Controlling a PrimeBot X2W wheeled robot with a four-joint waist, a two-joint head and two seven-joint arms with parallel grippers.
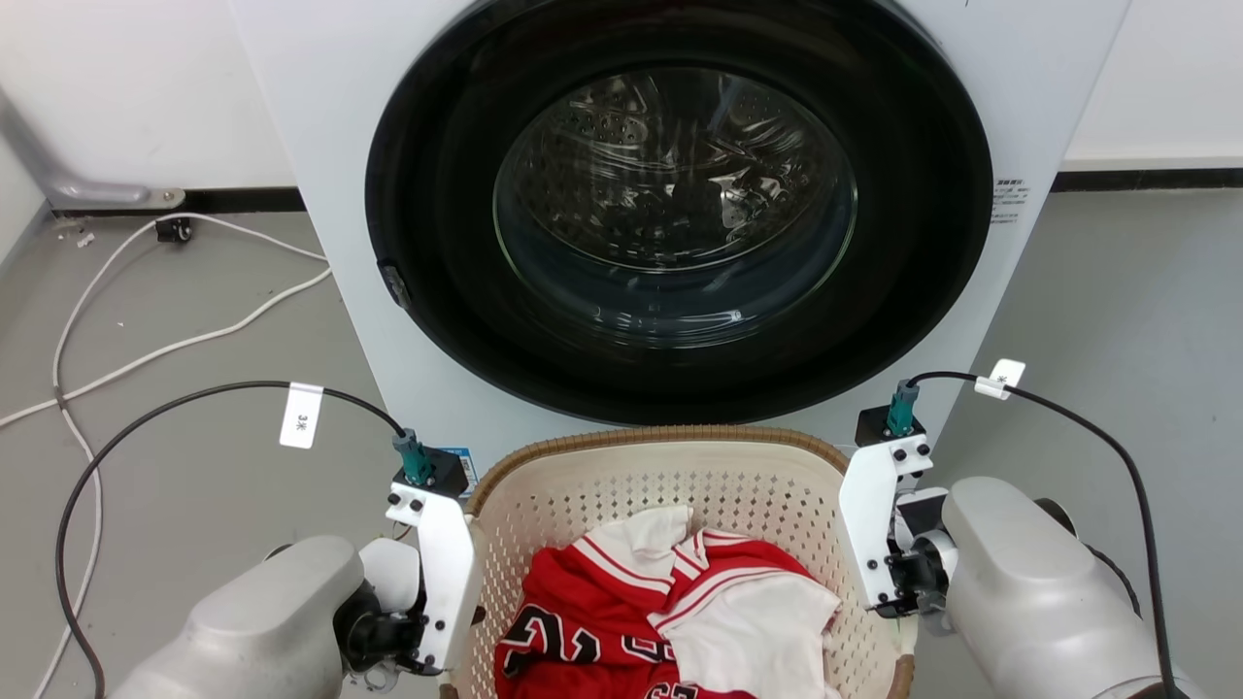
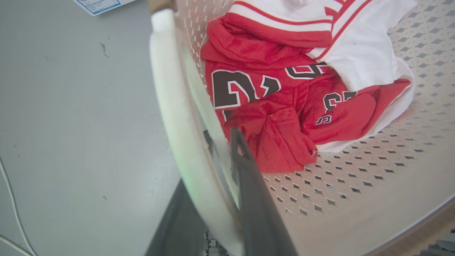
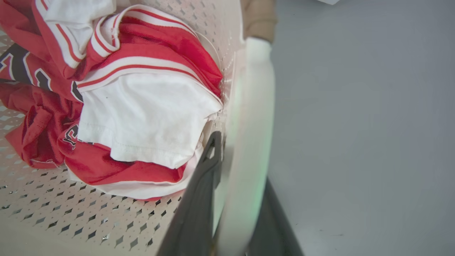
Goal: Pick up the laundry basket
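The laundry basket [image 1: 660, 439], cream perforated plastic with a brown woven rim, is held up off the floor right in front of me, between my two arms. Red and white jerseys [image 1: 670, 602] lie crumpled inside it. My left gripper [image 2: 209, 156] straddles the white left handle [image 2: 170, 89], with one dark finger [image 2: 249, 177] inside the basket wall and the other outside, pressed against the handle. My right gripper [image 3: 241, 160] clasps the white right handle [image 3: 256, 89] the same way, its inner finger [image 3: 202, 185] beside the white cloth.
A white washing machine [image 1: 320, 146] with a dark round glass door [image 1: 680, 204] rises just behind the basket. White cables [image 1: 146, 354] trail over the grey floor at the left. Bare grey floor [image 1: 1146, 320] lies at the right.
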